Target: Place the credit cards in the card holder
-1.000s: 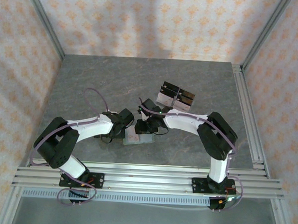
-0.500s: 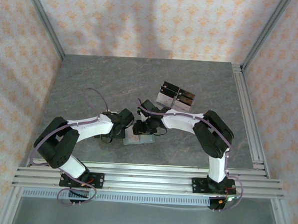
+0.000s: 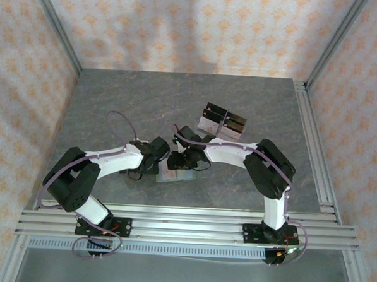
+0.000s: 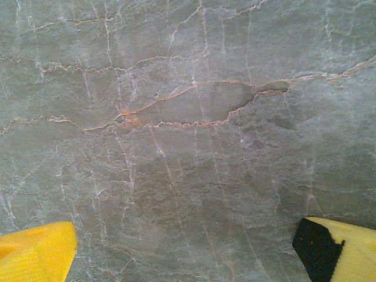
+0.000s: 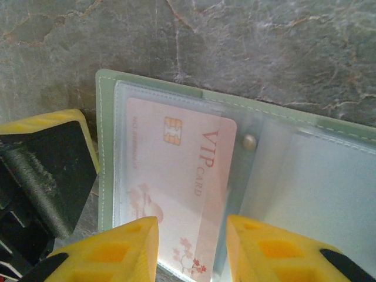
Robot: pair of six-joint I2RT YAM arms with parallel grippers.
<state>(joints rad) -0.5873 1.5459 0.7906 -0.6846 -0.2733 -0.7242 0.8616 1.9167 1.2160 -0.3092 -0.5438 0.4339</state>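
The sage-green card holder [image 5: 107, 147] lies open on the stone table, its clear sleeves facing up. A pale pink credit card [image 5: 176, 170] marked VIP lies flat in the left sleeve, next to the snap [image 5: 249, 141]. My right gripper [image 5: 192, 247] hovers just over that card with its yellow fingers apart and nothing pinched between them. In the top view the card holder [image 3: 174, 175] shows under both grippers; the right gripper [image 3: 180, 159] is over it and the left gripper [image 3: 157, 155] at its left edge. The left gripper [image 4: 188, 258] is wide open over bare stone.
A clear acrylic rack with black pieces [image 3: 223, 122] stands behind the right arm. The left gripper's black and yellow finger [image 5: 47, 170] sits close beside the holder's left edge. Aluminium rails [image 3: 314, 147] run along the table's right and near sides.
The right arm's elbow has shifted slightly to the left. Both grippers stay at the card holder, and the left arm has not moved.
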